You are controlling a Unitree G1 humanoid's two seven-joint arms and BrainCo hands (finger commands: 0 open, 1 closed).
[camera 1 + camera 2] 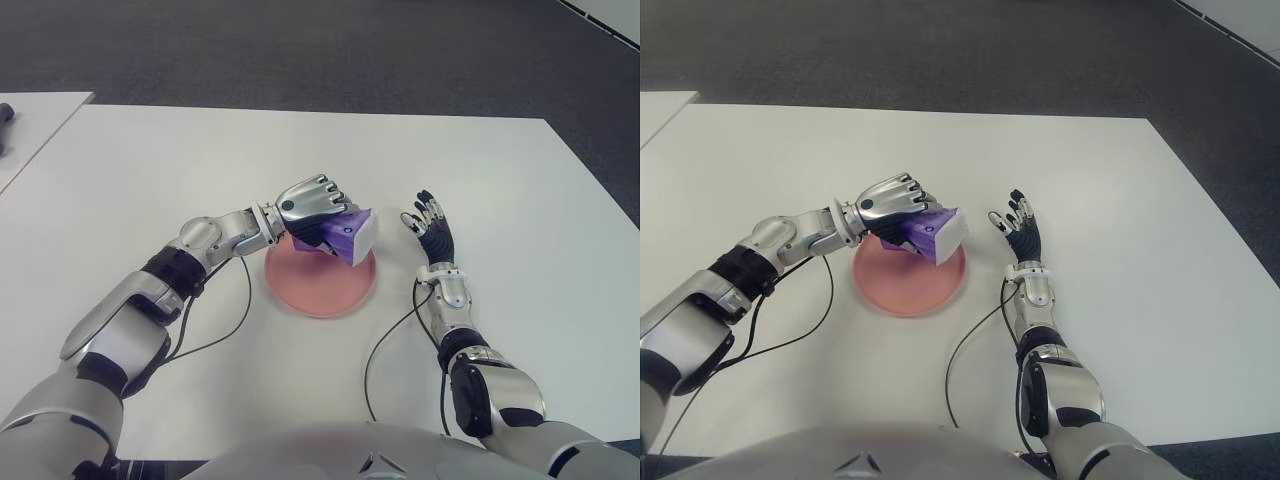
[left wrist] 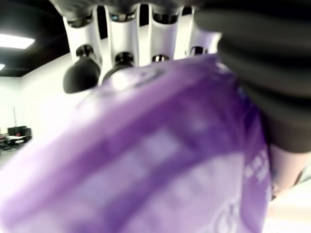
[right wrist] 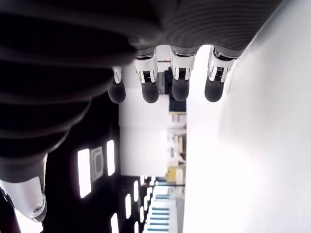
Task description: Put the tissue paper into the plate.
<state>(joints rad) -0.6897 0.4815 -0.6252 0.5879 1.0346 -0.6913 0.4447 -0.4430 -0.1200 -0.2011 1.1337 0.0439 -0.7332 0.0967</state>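
The left hand grips the purple-and-white plastic tissue pack, held above the round pink plate on the white counter; next it should lower and release. The right hand shows beside the plate, fingers spread

My two head eyes look forward and down, sharing the whole bench, each wrist camera pressed close against its own hand's fingers.
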